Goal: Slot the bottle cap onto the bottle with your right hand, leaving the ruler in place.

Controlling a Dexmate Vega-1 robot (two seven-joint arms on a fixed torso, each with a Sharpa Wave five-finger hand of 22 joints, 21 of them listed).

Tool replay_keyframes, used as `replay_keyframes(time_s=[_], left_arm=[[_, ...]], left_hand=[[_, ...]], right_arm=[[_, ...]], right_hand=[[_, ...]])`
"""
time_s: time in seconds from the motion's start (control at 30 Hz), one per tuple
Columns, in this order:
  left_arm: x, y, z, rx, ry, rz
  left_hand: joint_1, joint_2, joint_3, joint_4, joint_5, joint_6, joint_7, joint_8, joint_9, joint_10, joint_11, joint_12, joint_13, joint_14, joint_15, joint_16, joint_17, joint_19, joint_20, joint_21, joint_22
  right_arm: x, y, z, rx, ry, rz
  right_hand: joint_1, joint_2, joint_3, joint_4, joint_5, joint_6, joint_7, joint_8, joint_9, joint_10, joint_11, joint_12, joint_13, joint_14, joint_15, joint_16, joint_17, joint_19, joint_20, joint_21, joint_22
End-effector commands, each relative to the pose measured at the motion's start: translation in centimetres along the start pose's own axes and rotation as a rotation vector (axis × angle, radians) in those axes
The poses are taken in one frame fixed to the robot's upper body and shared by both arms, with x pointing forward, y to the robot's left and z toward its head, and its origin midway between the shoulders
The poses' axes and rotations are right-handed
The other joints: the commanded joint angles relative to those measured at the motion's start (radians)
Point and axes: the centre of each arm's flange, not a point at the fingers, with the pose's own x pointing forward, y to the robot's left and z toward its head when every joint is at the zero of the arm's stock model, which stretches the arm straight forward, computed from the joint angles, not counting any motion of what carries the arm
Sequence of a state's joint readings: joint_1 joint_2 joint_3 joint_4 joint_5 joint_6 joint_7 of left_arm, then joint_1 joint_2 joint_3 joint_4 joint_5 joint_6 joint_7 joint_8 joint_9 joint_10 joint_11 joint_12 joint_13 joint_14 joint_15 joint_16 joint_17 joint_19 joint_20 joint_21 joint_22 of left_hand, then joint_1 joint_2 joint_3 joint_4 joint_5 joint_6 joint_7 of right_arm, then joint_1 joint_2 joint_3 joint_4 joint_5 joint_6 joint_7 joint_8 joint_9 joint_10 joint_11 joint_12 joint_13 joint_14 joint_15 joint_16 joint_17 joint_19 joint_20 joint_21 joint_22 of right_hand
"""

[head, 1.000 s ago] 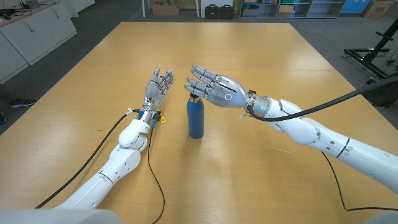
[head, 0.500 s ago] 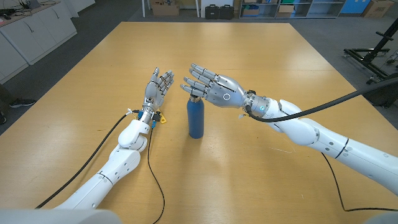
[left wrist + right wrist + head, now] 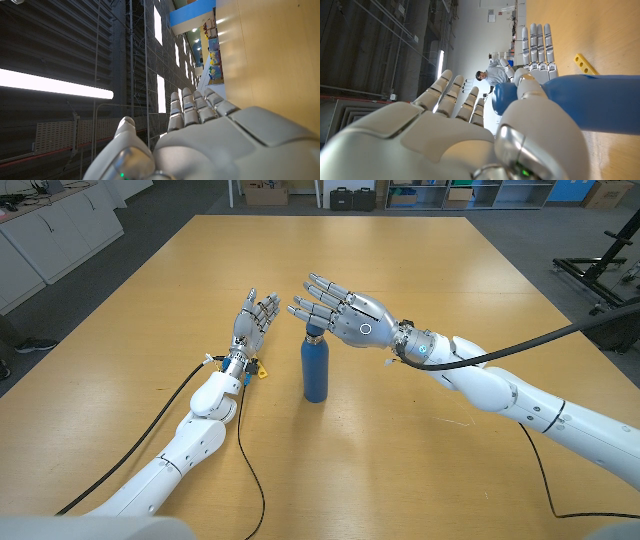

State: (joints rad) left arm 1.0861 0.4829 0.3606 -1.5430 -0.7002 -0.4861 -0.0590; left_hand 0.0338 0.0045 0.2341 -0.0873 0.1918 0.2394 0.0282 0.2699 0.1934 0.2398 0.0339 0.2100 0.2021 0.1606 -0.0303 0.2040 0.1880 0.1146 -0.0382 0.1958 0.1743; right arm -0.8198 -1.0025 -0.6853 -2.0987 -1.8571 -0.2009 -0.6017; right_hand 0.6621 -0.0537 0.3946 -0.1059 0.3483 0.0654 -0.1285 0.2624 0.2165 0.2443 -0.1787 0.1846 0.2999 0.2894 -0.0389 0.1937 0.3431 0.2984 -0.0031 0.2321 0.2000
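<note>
Right hand [image 3: 345,317] hovering fingers spread over blue bottle [image 3: 315,367] neck, bottle standing upright directly beneath; left hand [image 3: 253,320] open, waiting beside.

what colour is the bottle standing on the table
The bottle is blue, shown best in the head view.

Top of the blue bottle [image 3: 315,368] sits under the right hand [image 3: 345,315] in the head view, so the bottle cap can't be made out there. Right wrist view: thumb covers the bottle's neck; whether the fingers touch the bottle is unclear. Yellow ruler [image 3: 261,369] mostly hidden behind the left hand's [image 3: 251,325] wrist, only one end peeking out. Person [image 3: 492,75] off to the left of the table, too small for detail.
</note>
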Motion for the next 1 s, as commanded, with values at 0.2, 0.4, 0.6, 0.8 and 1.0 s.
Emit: replay_keyframes(time_s=[0.2,0.4,0.6,0.8,1.0], left_arm=[[-0.1,0.3,-0.1,-0.006,-0.001,0.001],[-0.1,0.4,-0.1,-0.006,0.003,0.000],[0.0,0.4,0.1,-0.005,0.000,-0.003],[-0.3,0.2,0.7,-0.005,-0.025,-0.002],[-0.8,-0.1,1.0,0.005,-0.024,0.011]], left_hand=[[0.003,0.010,-0.001,-0.006,-0.001,0.007,-0.003,-0.002,0.001,0.008,-0.001,0.000,0.003,0.009,0.001,-0.004,0.003,0.005,0.002,0.000,0.004],[0.003,0.010,-0.001,-0.006,-0.001,0.008,-0.003,-0.003,0.001,0.011,0.002,0.001,0.003,0.010,0.001,-0.004,0.003,0.004,0.003,0.000,0.004],[0.003,0.010,-0.001,-0.006,-0.001,0.008,-0.003,-0.003,0.001,0.011,0.000,0.001,0.003,0.010,0.001,-0.004,0.003,0.005,0.002,0.000,0.004],[0.003,0.010,-0.001,-0.006,-0.001,0.009,-0.003,-0.004,0.001,0.009,0.001,0.000,0.003,0.010,0.001,-0.004,0.003,0.005,0.001,0.000,0.004],[0.003,0.010,-0.001,-0.007,-0.001,0.010,-0.003,-0.004,0.001,0.011,0.001,0.001,0.003,0.011,0.000,-0.004,0.003,0.006,0.002,0.000,0.004]], right_arm=[[0.7,-0.1,-0.9,0.007,-0.030,0.065],[0.7,-0.1,-1.2,0.005,-0.038,0.099],[0.4,-0.2,-1.3,0.002,-0.004,0.122],[-0.1,-0.6,-1.6,0.045,0.037,0.147],[-1.4,-0.7,-2.2,0.063,0.082,0.186]], right_hand=[[-0.023,0.001,-0.008,0.008,0.010,0.015,-0.007,0.006,0.004,0.013,-0.007,0.009,0.005,-0.009,-0.044,0.007,0.002,0.012,-0.002,0.006,0.003],[-0.024,0.005,-0.006,0.008,0.013,0.024,-0.011,0.011,0.004,0.016,-0.009,0.011,0.005,-0.016,-0.050,0.008,0.001,0.016,-0.014,0.007,0.003],[-0.023,0.009,-0.003,0.007,0.016,0.031,-0.016,0.014,0.004,0.027,-0.016,0.016,0.004,-0.017,-0.052,0.010,-0.001,0.021,-0.023,0.008,0.002],[-0.019,0.013,0.001,0.003,0.022,0.056,-0.016,0.026,0.004,0.050,-0.019,0.024,0.004,-0.010,-0.058,0.016,-0.006,0.015,-0.048,0.004,0.001],[-0.017,0.017,0.004,0.001,0.026,0.076,-0.008,0.035,0.004,0.056,-0.014,0.025,0.003,-0.018,-0.067,0.015,-0.011,-0.002,-0.065,-0.005,-0.002]])
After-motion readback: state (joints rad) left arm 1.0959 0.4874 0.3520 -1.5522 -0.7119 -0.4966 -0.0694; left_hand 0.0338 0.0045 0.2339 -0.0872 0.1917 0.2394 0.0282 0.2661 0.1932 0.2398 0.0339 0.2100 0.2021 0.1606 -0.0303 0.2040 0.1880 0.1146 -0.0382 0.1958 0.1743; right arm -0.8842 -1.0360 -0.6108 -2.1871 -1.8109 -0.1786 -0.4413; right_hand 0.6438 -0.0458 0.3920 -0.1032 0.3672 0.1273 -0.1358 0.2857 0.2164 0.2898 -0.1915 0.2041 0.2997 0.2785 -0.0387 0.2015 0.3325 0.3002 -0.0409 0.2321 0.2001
